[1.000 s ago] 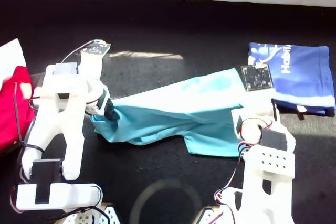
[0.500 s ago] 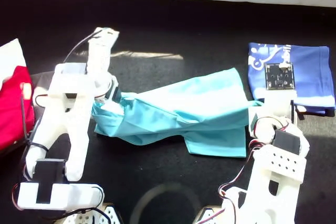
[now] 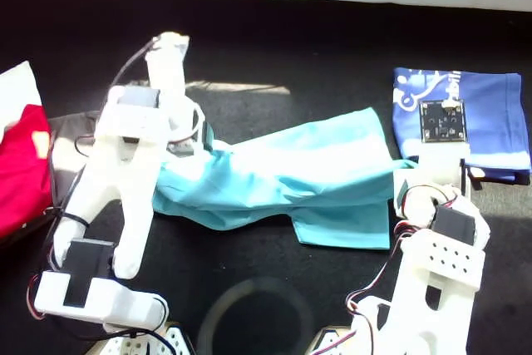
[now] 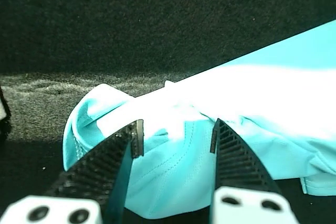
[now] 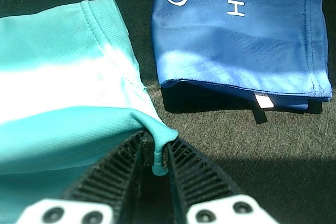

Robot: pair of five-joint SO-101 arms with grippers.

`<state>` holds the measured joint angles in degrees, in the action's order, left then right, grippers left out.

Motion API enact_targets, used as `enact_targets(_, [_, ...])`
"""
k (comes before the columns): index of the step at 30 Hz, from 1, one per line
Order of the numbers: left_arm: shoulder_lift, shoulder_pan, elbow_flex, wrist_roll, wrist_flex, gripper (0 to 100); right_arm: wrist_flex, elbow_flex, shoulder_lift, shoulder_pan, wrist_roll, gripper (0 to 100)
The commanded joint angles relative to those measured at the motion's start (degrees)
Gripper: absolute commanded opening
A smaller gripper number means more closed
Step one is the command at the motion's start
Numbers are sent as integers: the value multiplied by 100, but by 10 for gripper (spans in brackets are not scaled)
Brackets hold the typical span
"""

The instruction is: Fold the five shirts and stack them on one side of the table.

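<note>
From above, the teal shirt (image 3: 307, 176) lies stretched and rumpled across the middle of the dark tabletop (image 3: 274, 47), running between my two arms. A blue shirt (image 3: 490, 135) sits folded on the far right side, and a red shirt (image 3: 21, 164) lies at the left edge.

At my left wrist, my left hand (image 4: 176, 129) is spread wide over a bunched end of the teal shirt, with the folds lying between the fingers and nothing gripped.

At my right wrist, my right hand (image 5: 156, 148) is pressed together on a corner of the teal shirt, pinching a small peak of cloth just beside the folded blue one.

I judge this fabric thin, light and floppy, probably a little slick, so it will sag and crumple wherever it is not held taut. The stitched hem and the corners look like the surest places to grip, taking in enough cloth that it cannot slide out.
</note>
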<state>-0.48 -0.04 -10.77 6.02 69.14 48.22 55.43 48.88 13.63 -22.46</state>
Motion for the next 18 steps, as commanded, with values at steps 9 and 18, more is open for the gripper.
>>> enact_targets(9, [1385,312,884,70,141,214,-57,-295,154,57,-53,7])
enact_targets(18, [1710,268,866,62,-316,216,-57,-295,154,57,-53,7])
